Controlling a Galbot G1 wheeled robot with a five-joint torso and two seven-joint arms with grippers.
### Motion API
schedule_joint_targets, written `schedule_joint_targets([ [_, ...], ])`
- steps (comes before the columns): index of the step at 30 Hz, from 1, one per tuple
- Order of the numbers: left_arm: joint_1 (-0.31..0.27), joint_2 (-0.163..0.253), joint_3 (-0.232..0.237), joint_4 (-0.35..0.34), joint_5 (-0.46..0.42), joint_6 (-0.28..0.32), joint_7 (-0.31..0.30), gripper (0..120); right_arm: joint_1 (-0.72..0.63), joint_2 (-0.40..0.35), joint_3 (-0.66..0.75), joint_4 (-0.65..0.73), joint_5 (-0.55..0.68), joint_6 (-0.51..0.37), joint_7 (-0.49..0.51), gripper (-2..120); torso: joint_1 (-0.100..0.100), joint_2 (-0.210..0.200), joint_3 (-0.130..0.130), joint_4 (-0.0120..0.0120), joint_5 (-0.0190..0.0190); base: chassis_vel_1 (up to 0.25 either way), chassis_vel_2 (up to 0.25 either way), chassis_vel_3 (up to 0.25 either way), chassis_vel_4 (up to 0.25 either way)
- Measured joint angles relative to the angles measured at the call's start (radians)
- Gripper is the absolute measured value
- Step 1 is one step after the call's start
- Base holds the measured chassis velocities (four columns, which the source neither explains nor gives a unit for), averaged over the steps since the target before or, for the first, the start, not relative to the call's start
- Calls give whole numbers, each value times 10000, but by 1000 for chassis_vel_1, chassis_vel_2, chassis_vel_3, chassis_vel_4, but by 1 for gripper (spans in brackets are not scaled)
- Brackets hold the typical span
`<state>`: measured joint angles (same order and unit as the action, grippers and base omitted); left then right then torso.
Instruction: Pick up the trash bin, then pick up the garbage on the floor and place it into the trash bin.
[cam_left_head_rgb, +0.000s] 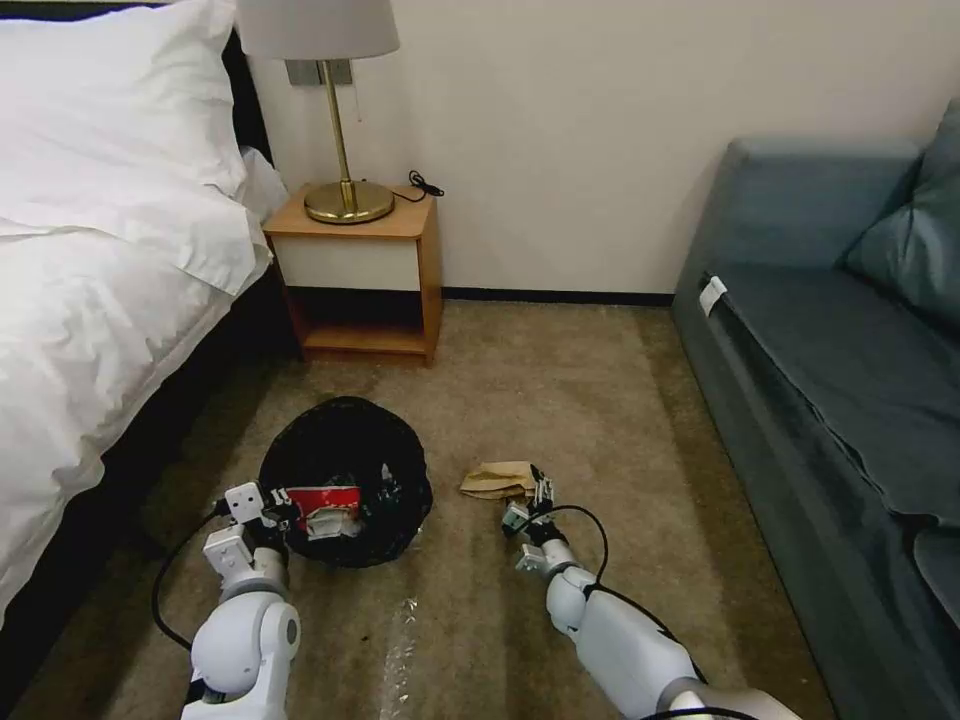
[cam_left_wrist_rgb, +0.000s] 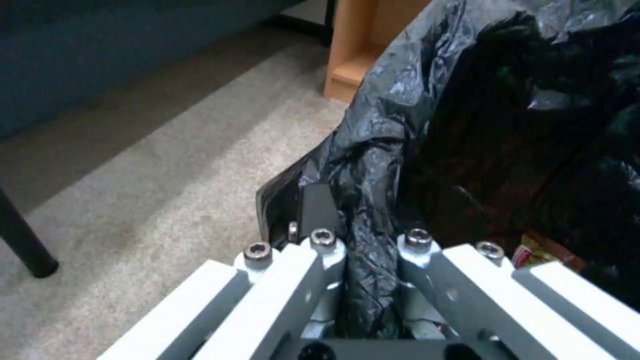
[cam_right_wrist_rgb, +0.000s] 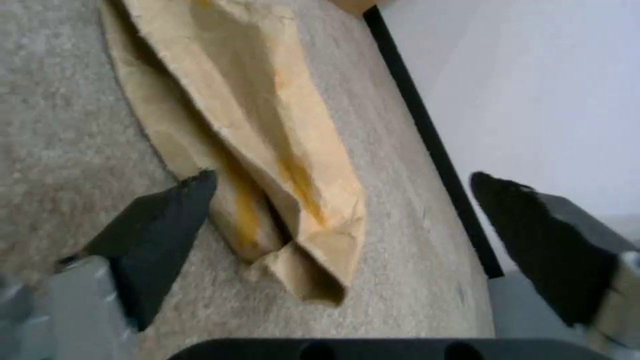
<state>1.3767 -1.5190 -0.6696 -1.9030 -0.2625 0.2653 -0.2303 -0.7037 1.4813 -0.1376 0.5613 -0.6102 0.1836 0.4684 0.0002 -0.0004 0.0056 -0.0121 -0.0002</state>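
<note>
my right pincer (cam_right_wrist_rgb: 340, 220) was spread wide, one finger on each side of the near end of the paper bag (cam_right_wrist_rgb: 267, 130), which lay flat on the carpet (cam_left_head_rgb: 600, 400) just right of the bin (cam_left_head_rgb: 345, 480). i judged the bag light, limp and crumpled, best pinched at that raised folded end. my left pincer (cam_left_wrist_rgb: 370, 280) was pinching the bin's bag-covered rim. a red packet (cam_left_head_rgb: 325, 500) lay inside.
</note>
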Motion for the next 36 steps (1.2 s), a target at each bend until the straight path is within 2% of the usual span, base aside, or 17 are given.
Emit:
schedule_joint_targets([
  [1,0,0,0,0,0,0,0,3,0,0,0,0,0,0,0,96,0,0,0,0,0,0,0,0,0],
  [2,28,-2,-26,-36,-6,-4,-7,3,21,36,11,-100,51,31,-64,90,0,0,1,0,0,0,0,0,0],
  [4,42,-3,-40,-53,-8,-9,-12,3,40,62,30,-168,68,59,-102,86,0,0,0,0,-1,0,0,0,0],
  [5,63,-7,-62,-83,-13,-14,-19,3,64,90,49,-252,78,103,-149,79,0,0,0,1,0,0,0,0,0],
  [6,63,-7,-62,-83,-13,-14,-19,3,64,90,49,-252,78,103,-149,79,0,0,0,1,0,0,0,0,0],
  [8,115,-30,-126,-188,-25,-20,-24,3,106,118,65,-410,92,151,-224,68,0,0,0,0,0,0,0,0,0],
  [9,115,-30,-126,-188,-25,-20,-24,3,106,118,65,-410,92,151,-224,68,0,0,0,0,0,0,0,0,0],
  [11,162,-45,-192,-258,-35,-23,-23,3,142,174,98,-561,93,182,-279,57,0,0,0,0,0,0,0,0,0],
  [14,186,-55,-228,-284,-36,-24,-22,3,167,211,134,-642,87,192,-302,50,0,0,0,0,0,0,0,0,0],
  [16,220,-64,-282,-322,-39,-31,-15,3,229,278,243,-786,84,225,-342,39,0,0,0,1,0,0,0,0,0],
  [20,234,-69,-301,-338,-42,-34,-11,3,249,275,279,-805,86,238,-387,30,0,0,0,1,0,0,0,0,0],
  [21,240,-78,-306,-344,-46,-37,-9,3,250,272,302,-817,92,245,-414,22,0,0,0,1,0,0,0,0,0],
  [22,240,-78,-306,-344,-46,-37,-9,3,250,272,302,-817,92,245,-414,22,0,0,0,1,0,0,0,0,0],
  [24,248,-98,-304,-349,-47,-40,-6,3,232,263,324,-817,117,251,-428,10,0,0,0,1,-1,0,0,0,0],
  [25,248,-98,-304,-349,-47,-40,-6,3,232,263,324,-817,117,251,-428,10,0,0,0,1,-1,0,0,0,0],
  [26,248,-101,-294,-350,-48,-41,-6,3,214,264,332,-815,132,262,-439,2,0,0,0,0,0,0,0,0,0],
  [36,211,-110,-250,-329,-48,-46,-2,3,199,351,364,-802,170,284,-480,0,0,0,1,0,0,0,0,0,0],
])
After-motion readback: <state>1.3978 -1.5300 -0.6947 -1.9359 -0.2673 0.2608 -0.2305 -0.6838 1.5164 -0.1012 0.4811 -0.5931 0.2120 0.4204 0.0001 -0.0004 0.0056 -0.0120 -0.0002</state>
